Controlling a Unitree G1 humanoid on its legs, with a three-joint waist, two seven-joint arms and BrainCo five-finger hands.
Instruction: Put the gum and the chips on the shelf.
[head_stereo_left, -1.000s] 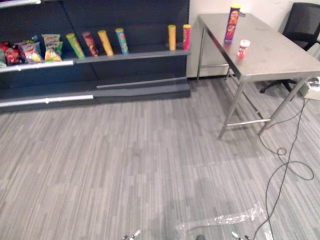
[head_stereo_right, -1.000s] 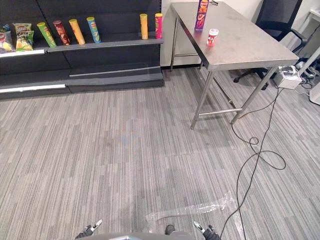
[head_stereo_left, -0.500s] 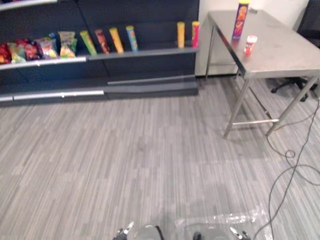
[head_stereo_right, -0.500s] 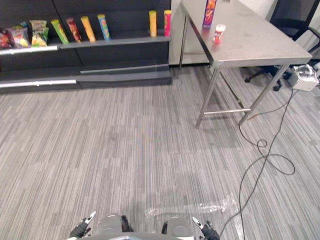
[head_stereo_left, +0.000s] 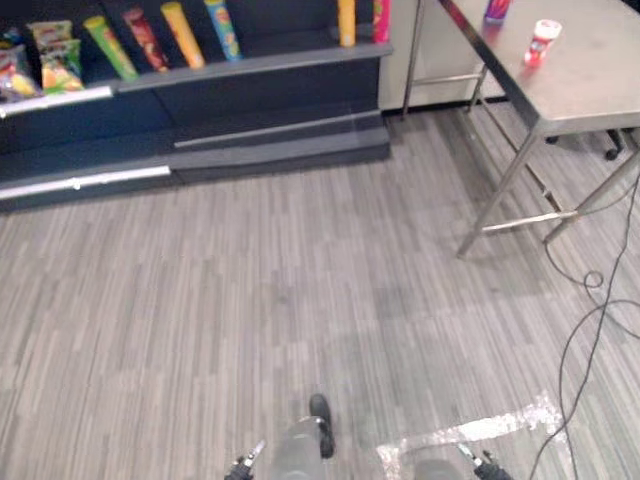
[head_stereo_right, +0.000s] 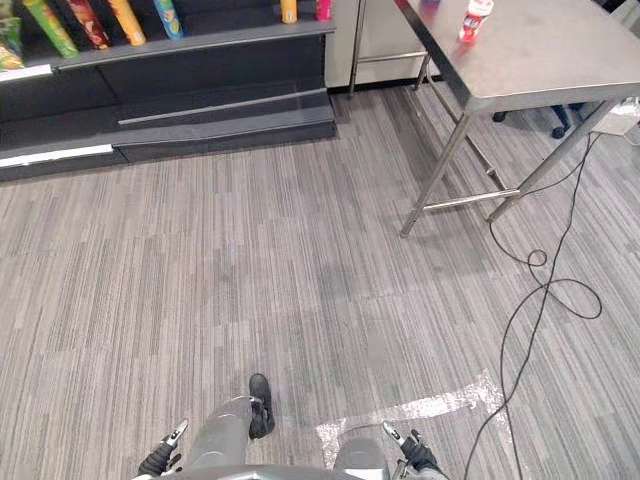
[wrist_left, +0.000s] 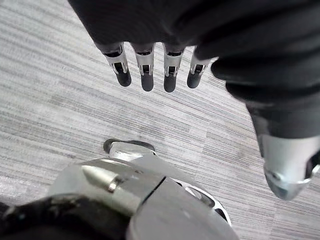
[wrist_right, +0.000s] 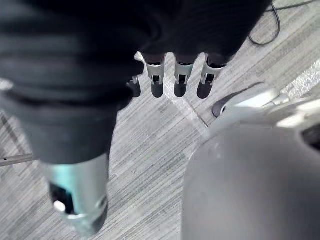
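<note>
1. Six chip tubes (head_stereo_left: 182, 33) stand on the shelf (head_stereo_left: 270, 66).
2. One purple tube (head_stereo_left: 497, 9) stands on the surface (head_stereo_left: 590, 85).
3. One gum bottle (head_stereo_left: 543, 42) stands on the same surface.
4. At least two chip bags (head_stereo_left: 58, 58) sit at the shelf's left end; the view's edge cuts off any others.
5. One clear plastic strip (head_stereo_left: 480, 432) lies on the floor.

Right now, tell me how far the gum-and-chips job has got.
Done: nothing. The gum bottle and the purple chips can stand on the steel table, off the shelf. In hand: nothing; the left hand and right hand hang open over the floor. Left: fetch both and shelve them.
</note>
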